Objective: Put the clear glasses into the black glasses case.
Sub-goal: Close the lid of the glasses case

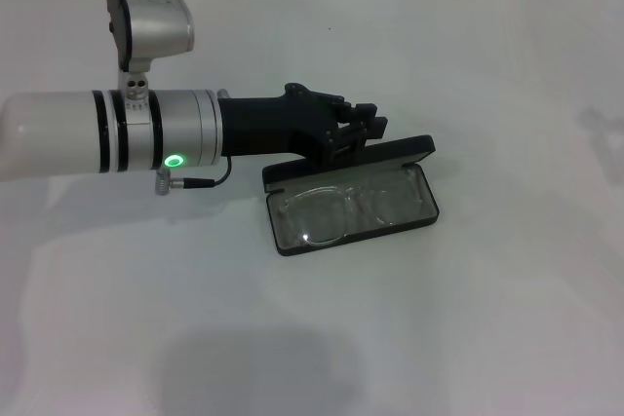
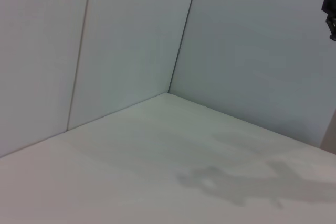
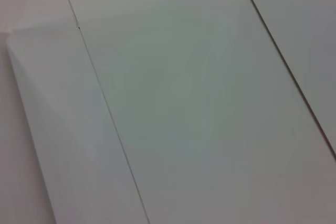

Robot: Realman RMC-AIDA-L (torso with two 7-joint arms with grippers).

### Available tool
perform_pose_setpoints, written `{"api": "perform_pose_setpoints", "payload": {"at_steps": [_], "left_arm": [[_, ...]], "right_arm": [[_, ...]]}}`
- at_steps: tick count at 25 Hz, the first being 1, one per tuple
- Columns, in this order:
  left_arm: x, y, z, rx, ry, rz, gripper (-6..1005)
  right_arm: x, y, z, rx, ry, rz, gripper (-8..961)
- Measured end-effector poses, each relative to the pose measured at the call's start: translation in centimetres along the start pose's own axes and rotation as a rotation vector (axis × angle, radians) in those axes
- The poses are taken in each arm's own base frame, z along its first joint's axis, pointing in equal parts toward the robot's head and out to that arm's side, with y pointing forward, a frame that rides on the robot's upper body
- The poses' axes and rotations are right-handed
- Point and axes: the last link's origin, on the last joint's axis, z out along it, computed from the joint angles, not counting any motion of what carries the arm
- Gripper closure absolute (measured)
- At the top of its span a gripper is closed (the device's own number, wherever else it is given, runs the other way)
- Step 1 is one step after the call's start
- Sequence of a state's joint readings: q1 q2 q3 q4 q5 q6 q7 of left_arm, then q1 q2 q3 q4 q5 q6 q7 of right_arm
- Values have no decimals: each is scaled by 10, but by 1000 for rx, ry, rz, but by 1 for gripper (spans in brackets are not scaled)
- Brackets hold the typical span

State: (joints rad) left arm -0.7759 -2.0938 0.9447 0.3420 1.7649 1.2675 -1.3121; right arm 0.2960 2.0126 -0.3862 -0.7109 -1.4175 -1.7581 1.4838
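The black glasses case (image 1: 425,216) lies open at the middle of the white table, its lid (image 1: 395,154) raised along the far side. The clear glasses (image 1: 343,212) lie inside it on the grey lining, folded flat. My left gripper (image 1: 359,128) reaches in from the left and sits just behind the raised lid, close to or touching its far edge. A small black part (image 2: 330,14) shows at the edge of the left wrist view, which otherwise shows only table and wall. The right arm is out of view.
White table (image 1: 468,338) all around the case, with white tiled walls (image 2: 131,40) behind it. The left arm's silver forearm (image 1: 107,133) spans the left half of the head view above the table.
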Motion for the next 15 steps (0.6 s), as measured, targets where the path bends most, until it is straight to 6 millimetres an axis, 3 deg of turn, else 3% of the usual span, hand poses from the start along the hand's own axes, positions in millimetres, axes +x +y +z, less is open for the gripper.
{"api": "perform_pose_setpoints", "payload": {"at_steps": [15], "left_arm": [[-12, 1, -2, 9, -32, -28, 782]], "right_arm": [[3, -1, 0, 12, -2, 7, 794]]}}
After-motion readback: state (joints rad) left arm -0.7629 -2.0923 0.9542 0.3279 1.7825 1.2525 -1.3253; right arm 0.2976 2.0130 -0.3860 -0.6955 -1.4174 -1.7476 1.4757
